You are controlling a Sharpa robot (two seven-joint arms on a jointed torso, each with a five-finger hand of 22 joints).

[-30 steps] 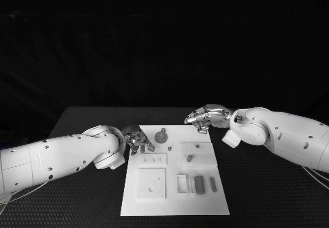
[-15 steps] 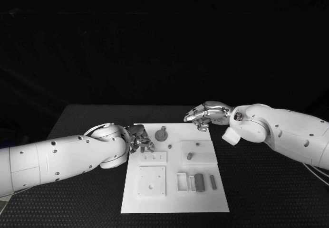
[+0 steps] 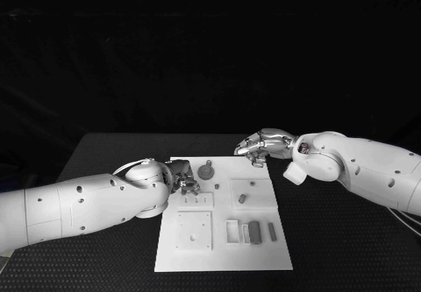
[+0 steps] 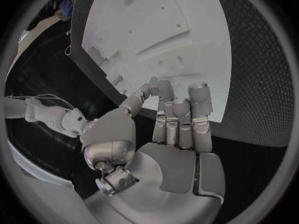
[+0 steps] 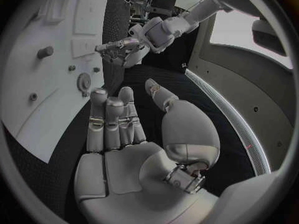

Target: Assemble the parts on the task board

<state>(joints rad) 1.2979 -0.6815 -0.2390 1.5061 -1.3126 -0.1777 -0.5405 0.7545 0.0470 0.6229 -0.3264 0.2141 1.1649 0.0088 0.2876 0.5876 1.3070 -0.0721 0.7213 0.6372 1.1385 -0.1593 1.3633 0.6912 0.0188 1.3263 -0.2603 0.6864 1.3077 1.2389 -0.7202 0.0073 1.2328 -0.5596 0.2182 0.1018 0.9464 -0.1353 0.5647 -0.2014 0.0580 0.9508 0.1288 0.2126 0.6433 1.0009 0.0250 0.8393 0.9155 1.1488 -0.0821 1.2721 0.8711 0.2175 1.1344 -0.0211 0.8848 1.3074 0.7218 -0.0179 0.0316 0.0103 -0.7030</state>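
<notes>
While grey parts [image 3: 254, 232] lie on it, the white task board [image 3: 263, 258] sits mid-worktop [image 3: 351, 243].
Left hand [image 3: 182, 179] at its left edge, right hand [image 3: 259, 146] at its far edge; the left closed on something, the right partly open, holding nothing.

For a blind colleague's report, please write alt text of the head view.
Two white robot arms reach over a white task board on a black table: the left hand is at the board's left edge, the right hand at its far right corner. Small grey parts lie on the board.
</notes>
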